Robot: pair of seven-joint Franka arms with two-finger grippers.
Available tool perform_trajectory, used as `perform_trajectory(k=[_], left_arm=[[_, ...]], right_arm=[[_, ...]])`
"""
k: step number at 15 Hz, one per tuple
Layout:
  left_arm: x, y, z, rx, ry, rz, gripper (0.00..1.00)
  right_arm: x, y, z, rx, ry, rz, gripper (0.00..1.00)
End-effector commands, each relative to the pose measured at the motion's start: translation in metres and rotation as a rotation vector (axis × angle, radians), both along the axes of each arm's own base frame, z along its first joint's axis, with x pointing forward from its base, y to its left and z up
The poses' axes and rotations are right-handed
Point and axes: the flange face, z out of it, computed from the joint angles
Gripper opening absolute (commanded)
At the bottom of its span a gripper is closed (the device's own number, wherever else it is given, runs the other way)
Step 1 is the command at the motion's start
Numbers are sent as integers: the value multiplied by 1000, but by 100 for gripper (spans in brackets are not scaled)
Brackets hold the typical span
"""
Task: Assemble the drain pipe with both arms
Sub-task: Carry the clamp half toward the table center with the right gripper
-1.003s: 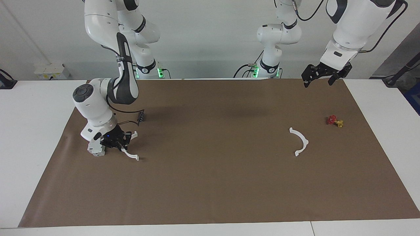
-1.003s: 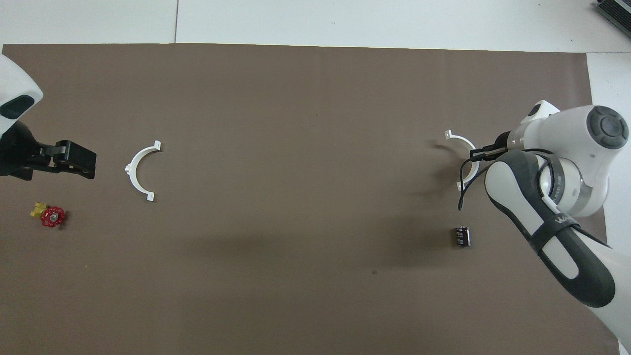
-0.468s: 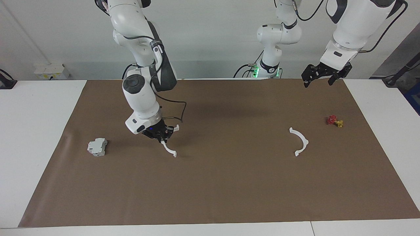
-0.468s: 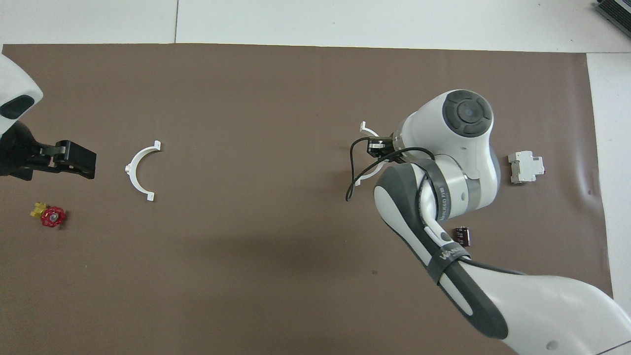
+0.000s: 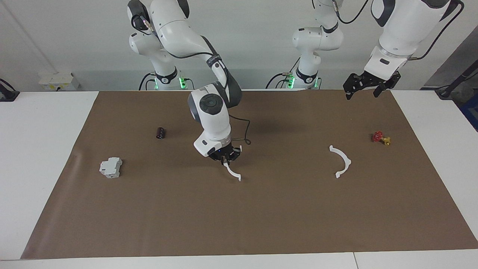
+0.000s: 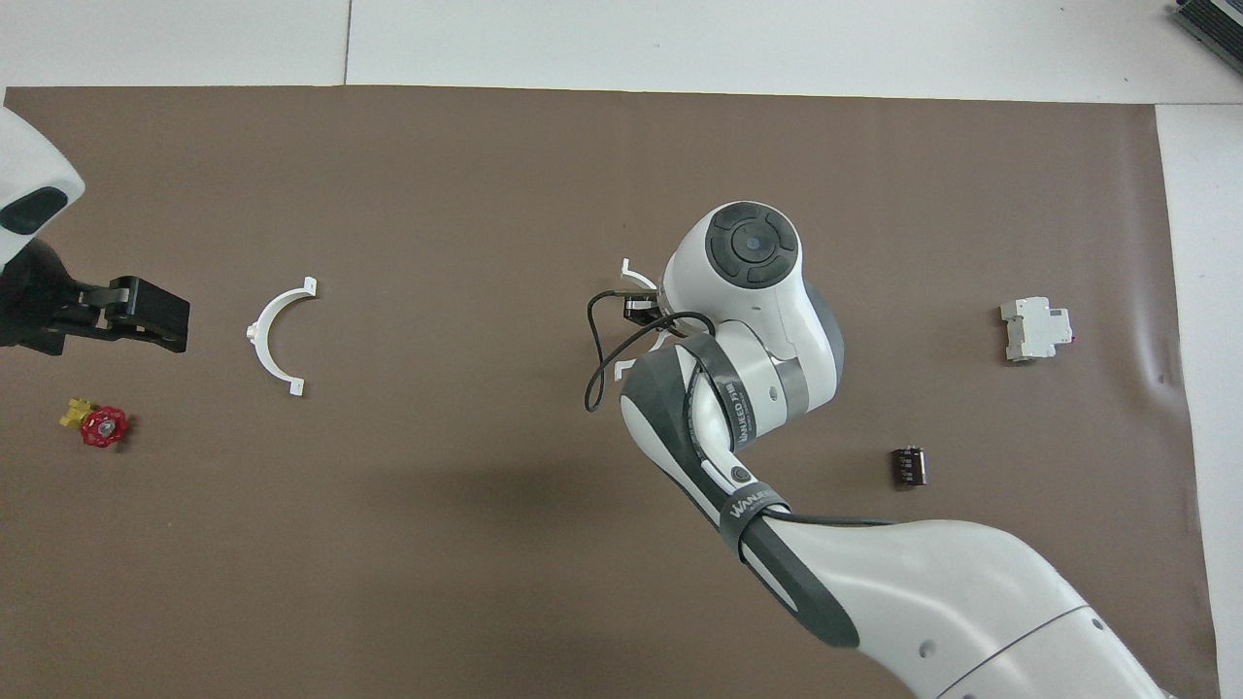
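Observation:
My right gripper (image 5: pixel 224 156) is shut on one white half-ring arc (image 5: pixel 233 173) of the drain pipe. It holds it low over the middle of the brown mat, with the arc's free end hanging close to the mat. In the overhead view the arm covers most of this arc (image 6: pixel 629 274) and the right gripper (image 6: pixel 641 309). The second arc (image 5: pixel 341 161) lies flat on the mat toward the left arm's end and also shows in the overhead view (image 6: pixel 275 335). My left gripper (image 5: pixel 368 85) is open, empty and raised over the mat's edge at that end; it also shows in the overhead view (image 6: pixel 146 316).
A red and yellow valve (image 5: pixel 380 138) lies beside the second arc, toward the left arm's end. A grey-white blocky box (image 5: pixel 111 167) and a small black cylinder (image 5: pixel 160 132) lie toward the right arm's end. The brown mat (image 5: pixel 261 224) covers most of the white table.
My right gripper has carried its arc from beside the grey-white box at the right arm's end to the middle of the mat. The left arm waits unmoved.

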Motion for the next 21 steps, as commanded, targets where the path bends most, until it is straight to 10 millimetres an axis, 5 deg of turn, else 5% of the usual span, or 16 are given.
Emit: perform_trajectory(k=[1,12,14,16,18,21], left_arm=[[-8,2,1,-11,-4,3,100],[-7,2,1,-11,-4,4,100],[-8,2,1,-11,-4,3,100],[-7,2,1,-11,-4,4,100],[-7,2,1,-11,-4,4,100],[-8,2,1,-11,-4,3,100]], right_arm=[[-8,15,-7,-13,-17,44,0],[-39,25,-32,-54,25,94,0],[-41,27,-30,-54,27,69,100],[-37,23,-24,-58,17,63,100],[-24,3,9,-46,-21,39,100],[-6,-60,67,-35,-31,-32,100]])
